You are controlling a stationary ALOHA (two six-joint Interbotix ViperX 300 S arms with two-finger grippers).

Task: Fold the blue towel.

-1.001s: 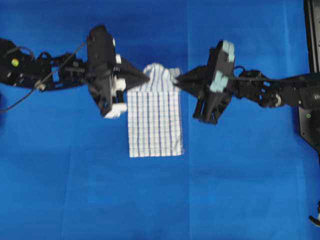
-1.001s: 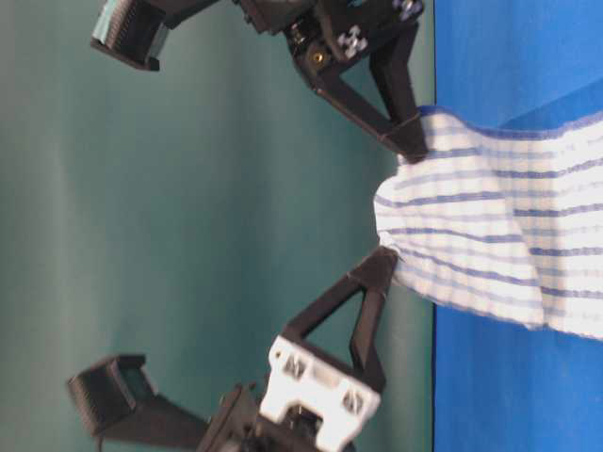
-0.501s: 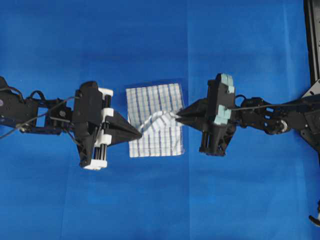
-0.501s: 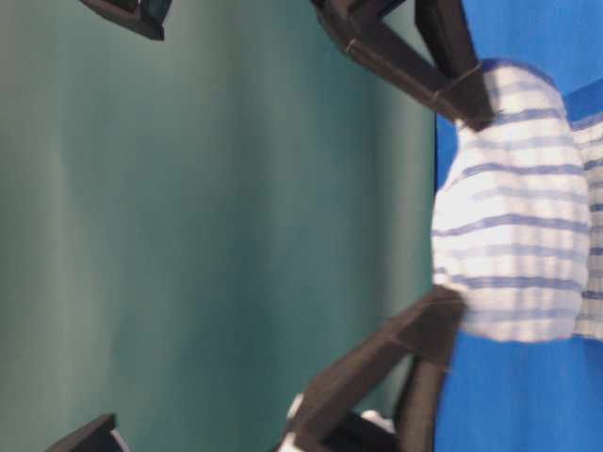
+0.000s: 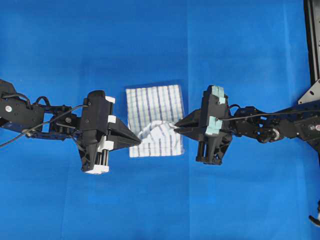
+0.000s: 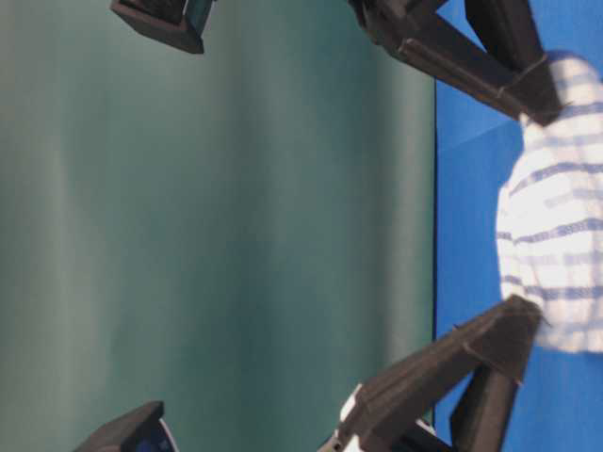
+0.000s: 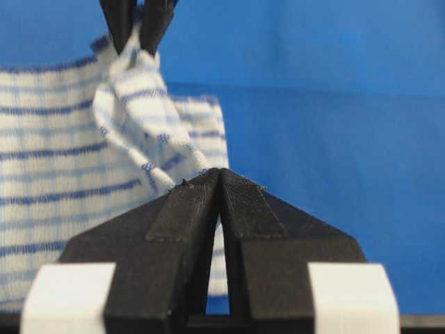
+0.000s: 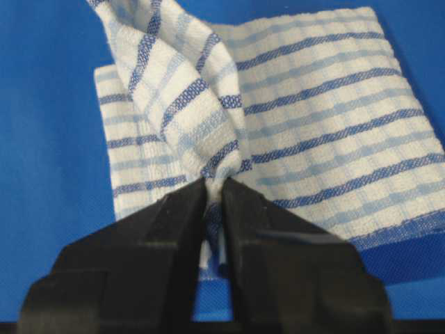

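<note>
Carried edge of blue towel [image 5: 155, 120] now lower over flat half, fold nearly done. Left gripper [image 5: 136, 139] clamped tight on cloth; right gripper [image 5: 176, 125] loosening, cloth still between jaws.

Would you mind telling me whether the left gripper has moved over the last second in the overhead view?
Yes. The left gripper has travelled down the picture, from beside the top edge of the blue towel to near its bottom edge, carrying the pinched corner over the flat part.
</note>
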